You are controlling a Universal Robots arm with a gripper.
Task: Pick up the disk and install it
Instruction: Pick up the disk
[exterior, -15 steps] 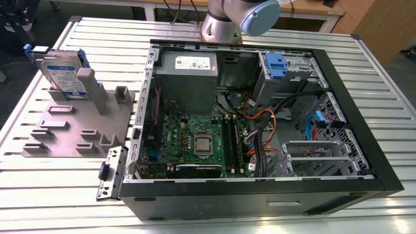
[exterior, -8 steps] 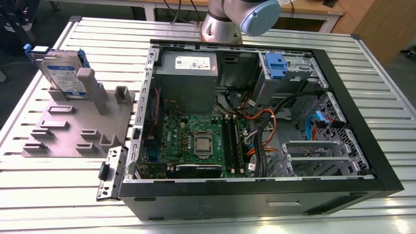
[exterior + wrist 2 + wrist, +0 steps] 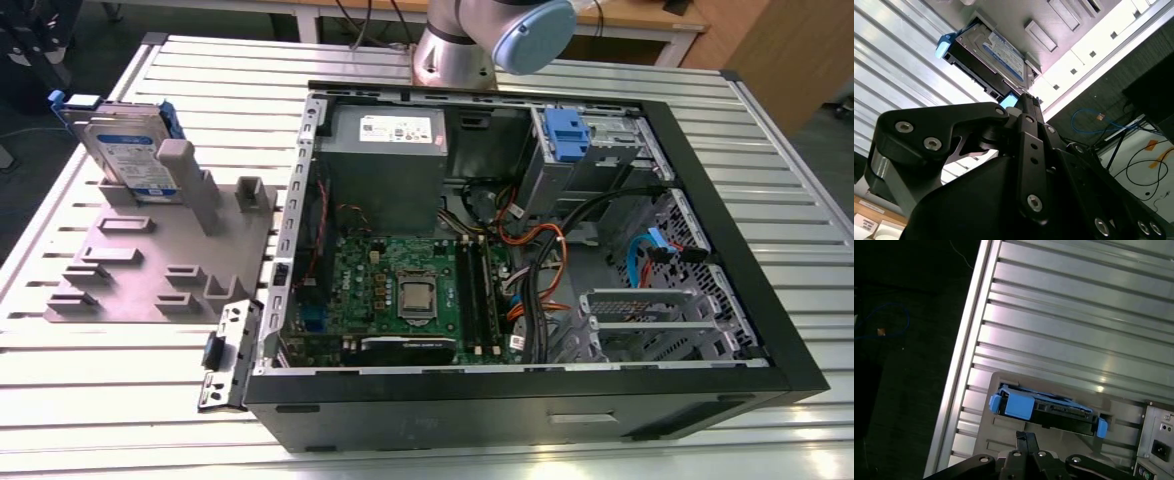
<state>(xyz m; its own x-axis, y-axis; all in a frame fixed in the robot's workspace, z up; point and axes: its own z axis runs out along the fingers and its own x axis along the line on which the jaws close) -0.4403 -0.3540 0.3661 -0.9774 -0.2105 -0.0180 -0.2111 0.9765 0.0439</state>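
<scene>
I am holding my black pincer (image 3: 1025, 436) clenched, its fingers pressed together and grasping nothing. In both wrist views it is pointing toward the flat silver-grey hard drive in its blue plastic carrier, the disk (image 3: 1046, 407). The disk is lying ahead of my fingertips and apart from them, though I cannot tell how wide the gap is. In the second wrist view the pincer (image 3: 1024, 97) is overlapping one blue corner of the disk (image 3: 996, 55), so that corner is partly hiding behind my fingers. In the exterior view the disk (image 3: 131, 150) is standing on its edge in a grey plastic holder with upright posts (image 3: 134, 270). That holder is resting on the ribbed aluminium bench (image 3: 174, 70), on the exterior view's left of the open black computer case (image 3: 467, 415) and just beside it. The posts are covering the lower part of the disk, and the print on its white-and-blue label is too small to make out. My silver and pale-blue arm (image 3: 494, 40) is rising behind the case and is being cut off by the picture's edge. In the first wrist view a grey metal corner with a power socket (image 3: 1156, 442) is showing, also cut off at the edge. My own dark linkages are blocking a large part of the second wrist view.
</scene>
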